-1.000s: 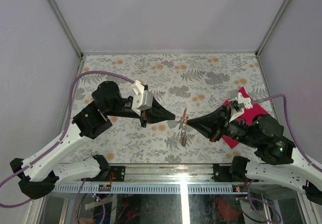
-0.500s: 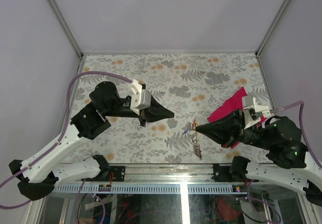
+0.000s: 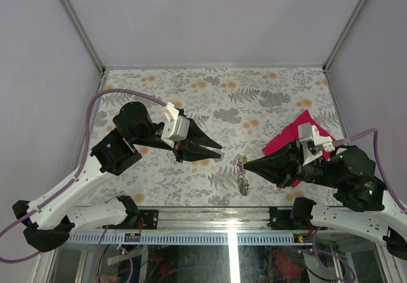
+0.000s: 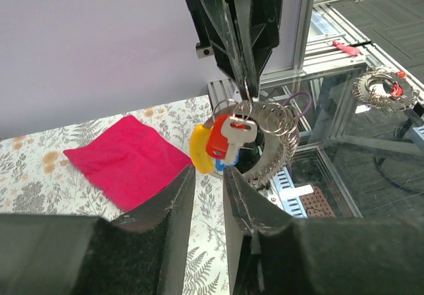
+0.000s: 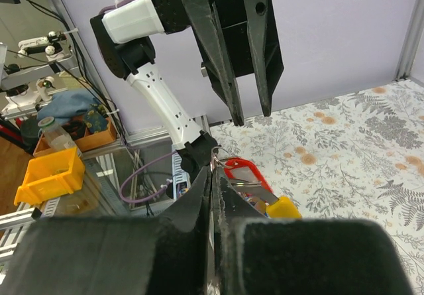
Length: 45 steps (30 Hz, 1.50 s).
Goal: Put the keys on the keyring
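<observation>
As keys (image 4: 222, 141) hang on keyring (image 4: 274, 118), cloth (image 4: 126, 159) lies nearby.

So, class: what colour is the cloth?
The cloth is magenta, clearest in the left wrist view.

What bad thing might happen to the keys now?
The right gripper pinches the keyring only at its very tip, above the table, so a slip might drop the whole bunch. The chain dangles and may swing. The left gripper, open close by, might bump the keys.
</observation>
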{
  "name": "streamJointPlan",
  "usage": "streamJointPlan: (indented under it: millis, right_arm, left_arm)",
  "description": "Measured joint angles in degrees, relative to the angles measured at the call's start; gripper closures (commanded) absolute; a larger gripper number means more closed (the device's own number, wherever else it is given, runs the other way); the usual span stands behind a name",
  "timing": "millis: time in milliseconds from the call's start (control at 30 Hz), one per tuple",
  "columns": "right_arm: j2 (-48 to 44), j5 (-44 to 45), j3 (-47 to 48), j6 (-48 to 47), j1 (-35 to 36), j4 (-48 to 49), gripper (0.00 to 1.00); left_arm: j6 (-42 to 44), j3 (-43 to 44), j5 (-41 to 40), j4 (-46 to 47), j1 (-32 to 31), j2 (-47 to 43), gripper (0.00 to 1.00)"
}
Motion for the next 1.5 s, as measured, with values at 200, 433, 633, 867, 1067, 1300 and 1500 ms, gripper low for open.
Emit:
streamJointPlan:
  millis: [200, 433, 633, 867, 1067, 1300, 1500]
  right_arm:
    - [1.1, -0.3, -0.4, 0.0, 0.0, 0.8, 1.0]
    - [2.4, -0.3, -0.5, 0.1, 0.0, 3.3, 1.0]
    - [3.5, -0.2, -0.5, 0.5, 0.0, 4.6, 1.0]
    - [3.8, -0.1, -0.5, 0.9, 0.0, 5.8, 1.0]
    - [3.9, 0.3, -0.5, 1.4, 0.0, 6.4, 1.0]
    - [4.2, 0.4, -0.6, 1.6, 0.0, 6.4, 1.0]
    - [4.3, 1.4, -0.7, 1.8, 0.0, 6.4, 1.0]
  left_arm:
    - [-1.6, 0.0, 0.6, 3.1, -0.4, 0.0, 0.73]
    - [-3.0, 0.0, 1.7, 6.2, -1.7, 0.3, 0.72]
    - [-3.1, 0.0, 1.8, 6.6, -2.3, 1.1, 0.72]
    - [-3.1, 0.0, 1.8, 6.6, -2.9, 1.4, 0.72]
    - [-3.1, 0.0, 1.8, 6.6, -3.4, 2.1, 0.75]
    - [-3.1, 0.0, 1.7, 6.6, -3.7, 2.2, 0.77]
    - [-3.1, 0.0, 1.7, 6.6, -3.8, 2.4, 0.85]
